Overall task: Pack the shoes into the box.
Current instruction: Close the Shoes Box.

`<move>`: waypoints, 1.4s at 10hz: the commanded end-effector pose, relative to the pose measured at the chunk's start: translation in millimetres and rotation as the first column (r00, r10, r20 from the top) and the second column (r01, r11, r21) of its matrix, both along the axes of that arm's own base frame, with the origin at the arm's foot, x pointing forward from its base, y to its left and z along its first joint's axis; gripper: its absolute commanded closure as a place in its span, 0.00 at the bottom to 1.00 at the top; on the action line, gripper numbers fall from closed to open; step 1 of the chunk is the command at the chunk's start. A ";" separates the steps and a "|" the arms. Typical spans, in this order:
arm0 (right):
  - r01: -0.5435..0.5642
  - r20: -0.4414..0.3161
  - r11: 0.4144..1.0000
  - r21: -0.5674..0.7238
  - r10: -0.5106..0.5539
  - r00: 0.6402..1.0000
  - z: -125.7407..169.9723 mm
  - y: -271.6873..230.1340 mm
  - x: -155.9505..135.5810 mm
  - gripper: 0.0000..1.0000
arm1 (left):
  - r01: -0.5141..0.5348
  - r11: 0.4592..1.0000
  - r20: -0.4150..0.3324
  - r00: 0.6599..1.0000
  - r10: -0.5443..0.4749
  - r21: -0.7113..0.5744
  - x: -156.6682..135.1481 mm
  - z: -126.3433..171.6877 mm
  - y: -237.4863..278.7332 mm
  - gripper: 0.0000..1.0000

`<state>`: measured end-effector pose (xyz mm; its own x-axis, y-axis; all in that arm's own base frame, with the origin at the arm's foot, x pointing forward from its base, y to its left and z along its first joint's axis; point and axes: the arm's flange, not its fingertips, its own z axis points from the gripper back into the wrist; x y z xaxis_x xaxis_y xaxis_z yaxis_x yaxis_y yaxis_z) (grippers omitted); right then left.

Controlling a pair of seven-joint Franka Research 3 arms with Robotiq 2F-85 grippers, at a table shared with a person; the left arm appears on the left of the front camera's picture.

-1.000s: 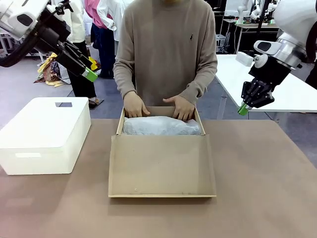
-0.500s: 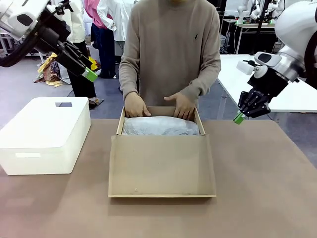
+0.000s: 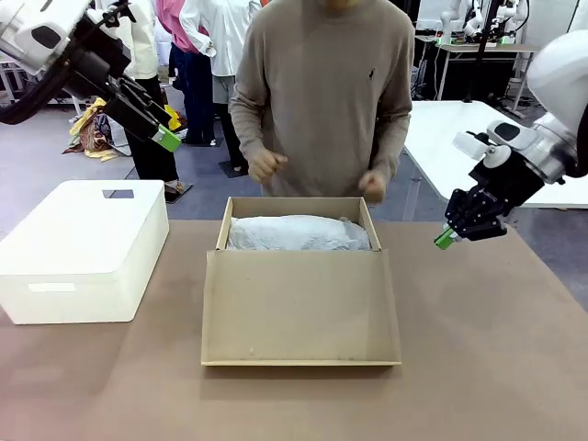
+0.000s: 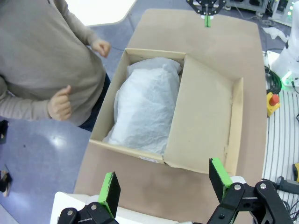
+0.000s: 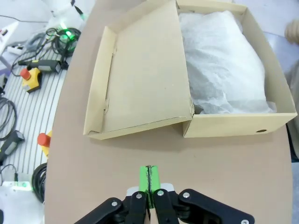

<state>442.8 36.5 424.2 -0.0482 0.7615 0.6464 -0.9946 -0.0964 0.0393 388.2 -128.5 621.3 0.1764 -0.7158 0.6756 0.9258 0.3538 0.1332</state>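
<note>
Both arms hover raised: left gripper [image 3: 170,130] spread empty, right gripper [image 3: 445,241] clenched empty near the box [image 3: 299,303].

The shoebox [image 3: 296,204] sits mid-table [image 3: 478,349] by the far edge, tissue paper [image 3: 298,233] inside, lid flap [image 3: 300,308] forward; the plastic bin [image 3: 83,248] stands at the left edge.

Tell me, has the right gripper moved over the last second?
Yes. The right gripper has dropped, but is still higher than the rim of the box.

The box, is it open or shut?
Open. The box has its lid folded out flat on the table, and white tissue paper shows inside.
</note>
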 end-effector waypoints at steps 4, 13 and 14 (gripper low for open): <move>0.003 0.084 0.995 0.103 -0.011 0.996 -44.1 0.6 -18.7 1.00 | 0.022 0.999 0.003 1.000 -0.022 -0.024 -1.1 -2.0 1.8 0.00; 0.028 0.025 0.995 0.100 -0.030 0.999 -51.3 2.1 -16.3 1.00 | 0.022 0.999 0.003 1.000 -0.022 -0.024 -1.1 -2.0 1.8 0.00; 0.039 0.032 0.992 0.123 -0.043 0.999 -58.7 2.0 -17.1 1.00 | 0.022 0.999 0.003 1.000 -0.022 -0.024 -1.1 -2.0 1.8 0.00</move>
